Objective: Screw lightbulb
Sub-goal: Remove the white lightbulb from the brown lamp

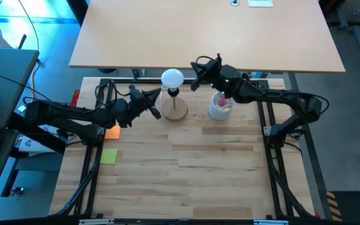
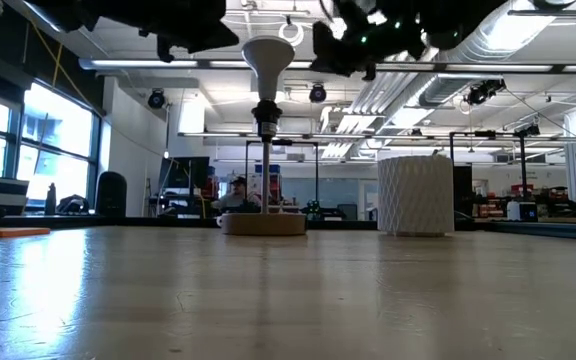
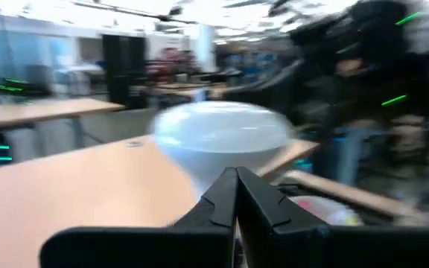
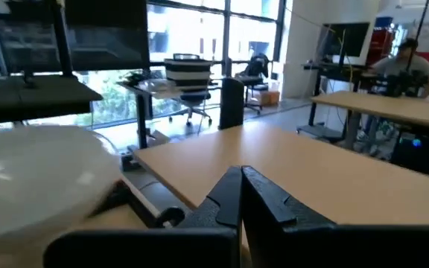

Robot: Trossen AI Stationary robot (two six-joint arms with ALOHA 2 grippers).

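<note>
The wooden counter (image 1: 186, 175) takes up most of the shot from above, with a second, lighter table (image 1: 205, 31) butted up past its far edge. Both dark arms reach in toward the middle of the counter's far edge.

The left end effector (image 1: 156, 111) sits just beside the lamp stand on its left, fingers pressed together with nothing between them. The right end effector (image 1: 197, 75) hangs just to the right of the bulb, fingers also pinched together and empty; the arm passes over the white ribbed cup (image 1: 220, 107), which stands near the far edge right of the stand and has something red in it.

The round wooden base (image 1: 174, 111) rests on the counter near the middle of the far edge, with a thin black stem going straight up. The lightbulb (image 1: 172, 79) sits upright on top of that stem, base down in the socket, between the two end effectors. Neither one looks to be touching it.

An orange pad (image 1: 112, 131) and a green sticky note (image 1: 109, 156) lie near the left edge.
</note>
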